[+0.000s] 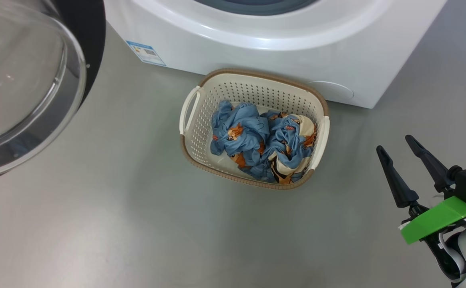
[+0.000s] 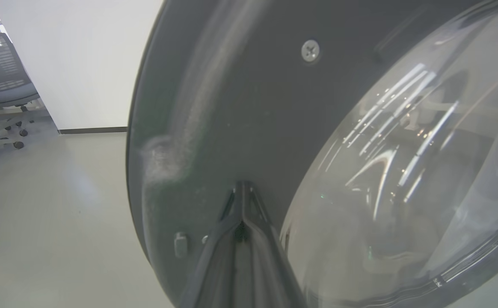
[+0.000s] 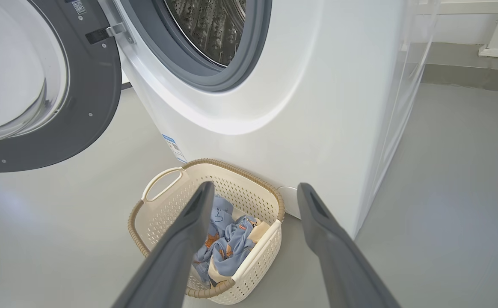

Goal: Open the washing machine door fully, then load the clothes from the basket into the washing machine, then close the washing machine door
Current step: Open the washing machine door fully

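Starting at the left: the washing machine door is swung way out, with the glass porthole bulging up toward the head camera, well clear of the opening. I'd call the opening step done or nearly done, though I can't tell if the door is at its stop. The left gripper has its two fingers pressed together into one point, pinching nothing. In the left wrist view that point sits right on the door's dark ring, just beside the edge of the glass. It looks more like a push than a grip, but I can't tell if it's really touching.

Moving right, the washing machine stands with its mouth open. The grey gasket and steel drum show in the right wrist view, and I see no fabric in the part of the drum that shows. The basket sits on the floor tucked against the machine's front, below the opening. The clothes are bunched up inside it, so loading hasn't begun and closing the door comes after that.

Far right, the right gripper has its fingers spread wide and empty. It hovers off to the basket's right, apart from it. In its own wrist view the basket and blue bundle lie between and beyond the two fingers, so it's roughly lined up.
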